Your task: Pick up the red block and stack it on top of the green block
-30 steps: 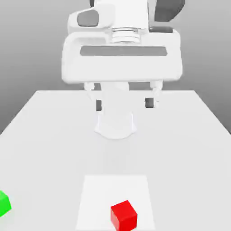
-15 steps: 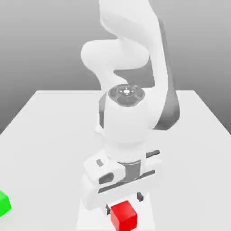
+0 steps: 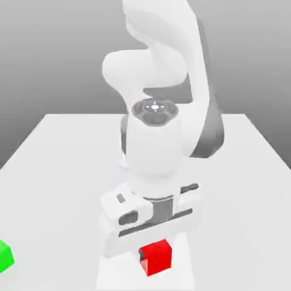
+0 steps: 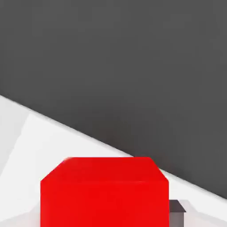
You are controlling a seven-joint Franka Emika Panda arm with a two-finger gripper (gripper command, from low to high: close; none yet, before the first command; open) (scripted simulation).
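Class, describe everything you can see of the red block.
The red block is a plain, evenly red cube with flat faces, straight edges and no markings; its material looks smooth. It sits square in the pincer, a dark fingertip against one side. In the exterior view it appears over the pale square; whether it touches that is unclear.

Red block (image 3: 156, 258) — plain, green block (image 3: 5, 257) — plain, white-and-grey arm (image 3: 153, 153)
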